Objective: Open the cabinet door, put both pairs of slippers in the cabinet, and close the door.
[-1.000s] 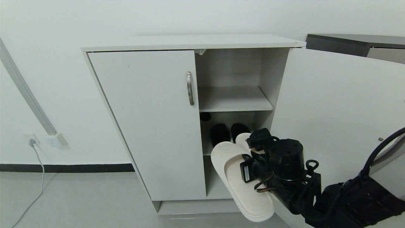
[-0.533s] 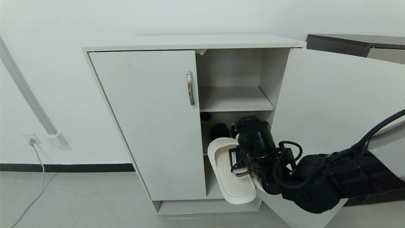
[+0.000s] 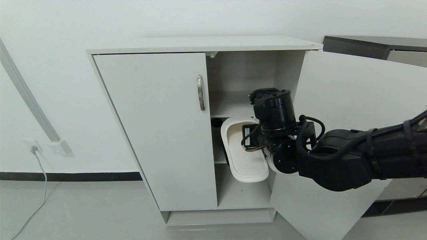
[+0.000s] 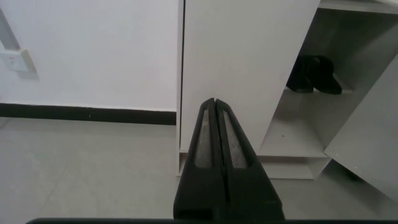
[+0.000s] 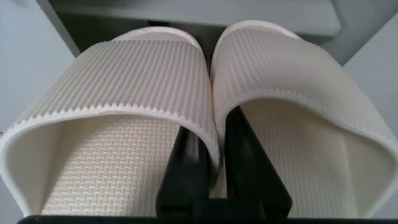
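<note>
The cabinet (image 3: 200,43) is standing against the wall with its right door (image 3: 350,100) swung wide and its left door (image 3: 156,126) lying flush, handle (image 3: 200,93) upright at its inner edge. The right arm is reaching into the open half, and the right gripper (image 5: 211,146) is clamping the white slippers (image 3: 245,156) together by their adjoining inner sides, one finger inside each slipper under its ribbed strap. The pair is hanging side by side at the mouth of the middle compartment, just below the upper shelf (image 3: 233,103), toes pointing into the cabinet and heels sticking out toward the front. The black slippers (image 4: 314,74) are sitting side by side on the middle shelf inside the open half. The left gripper (image 4: 214,109) is hovering over the floor (image 4: 81,168) well in front of the left door, its fingers pressed together with nothing between them.
</note>
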Available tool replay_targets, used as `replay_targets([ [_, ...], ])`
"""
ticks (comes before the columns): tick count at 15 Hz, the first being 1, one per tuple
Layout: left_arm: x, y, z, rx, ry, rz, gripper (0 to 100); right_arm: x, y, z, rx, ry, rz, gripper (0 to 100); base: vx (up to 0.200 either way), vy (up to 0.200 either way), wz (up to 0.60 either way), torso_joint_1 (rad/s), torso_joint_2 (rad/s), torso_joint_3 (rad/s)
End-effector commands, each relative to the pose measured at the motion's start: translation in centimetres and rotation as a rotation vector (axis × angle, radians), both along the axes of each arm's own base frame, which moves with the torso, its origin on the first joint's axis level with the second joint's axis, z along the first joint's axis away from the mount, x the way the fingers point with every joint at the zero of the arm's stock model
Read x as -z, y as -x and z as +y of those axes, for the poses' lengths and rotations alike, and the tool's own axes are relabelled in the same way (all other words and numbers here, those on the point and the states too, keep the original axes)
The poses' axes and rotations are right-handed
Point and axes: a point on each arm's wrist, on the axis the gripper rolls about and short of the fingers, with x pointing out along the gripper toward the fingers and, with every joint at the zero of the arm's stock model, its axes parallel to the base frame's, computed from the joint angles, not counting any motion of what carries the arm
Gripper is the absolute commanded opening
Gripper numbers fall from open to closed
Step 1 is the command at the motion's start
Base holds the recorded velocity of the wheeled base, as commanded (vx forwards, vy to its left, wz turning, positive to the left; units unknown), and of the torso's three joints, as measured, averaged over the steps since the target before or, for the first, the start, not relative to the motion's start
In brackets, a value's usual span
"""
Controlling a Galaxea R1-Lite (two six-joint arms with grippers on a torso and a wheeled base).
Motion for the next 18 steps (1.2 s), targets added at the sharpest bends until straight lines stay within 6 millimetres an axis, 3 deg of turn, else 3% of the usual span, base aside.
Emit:
replay_targets([
  [1,0.0,0.0,0.0,-0.001,0.000,0.000,0,-1.2,0.2,-0.1,-0.006,-0.017,-0.047,0,0.000,0.000,0.00,0.000,0.00,0.000],
  [14,0.0,0.0,0.0,0.001,0.000,0.000,0,-0.1,-1.1,0.0,0.009,-0.014,-0.061,0,0.000,0.000,0.00,0.000,0.00,0.000],
  [18,0.0,0.0,0.0,0.001,0.000,0.002,0,-0.1,-1.1,0.0,0.009,-0.015,-0.062,0,0.200,0.000,0.00,0.001,0.00,0.004],
])
